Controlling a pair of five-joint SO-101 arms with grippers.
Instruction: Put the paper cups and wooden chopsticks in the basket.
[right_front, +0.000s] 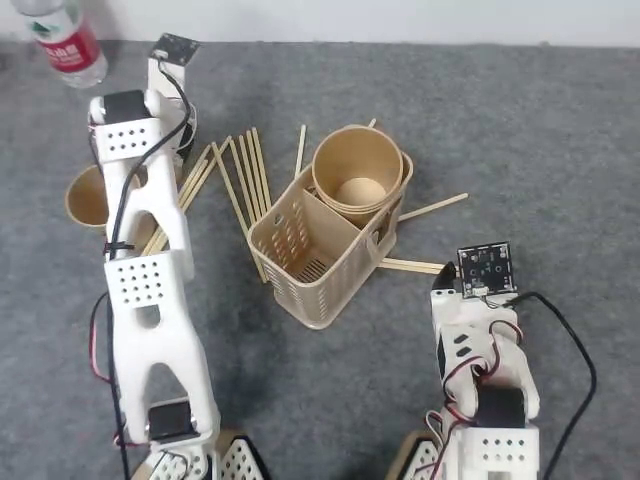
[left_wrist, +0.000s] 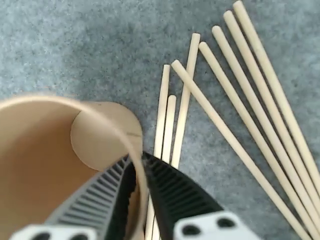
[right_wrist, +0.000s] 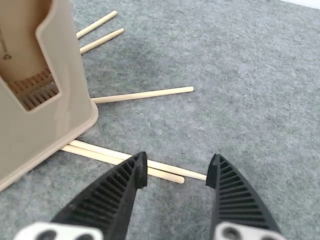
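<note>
Carpet (right_front: 540, 120) under basket (right_front: 290, 238); bottle (right_front: 62, 42) at corner.

White perforated arms (right_front: 150, 285); black ribbed fingers (right_wrist: 112, 192); red and black cables (right_front: 97, 355).

Light: bright, even, diffuse, from overhead. Shadows: soft and short on the grey desk (right_front: 520, 130); thin beside the chopsticks (right_wrist: 142, 94), deeper under the basket (right_wrist: 65, 100) and inside the paper cup (left_wrist: 40, 150). Glare: faint sheen on the white left arm (right_front: 150, 290).

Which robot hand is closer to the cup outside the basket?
Left. The left gripper grips the cup by its rim; the right gripper is open over chopsticks beside the basket, far off.
</note>
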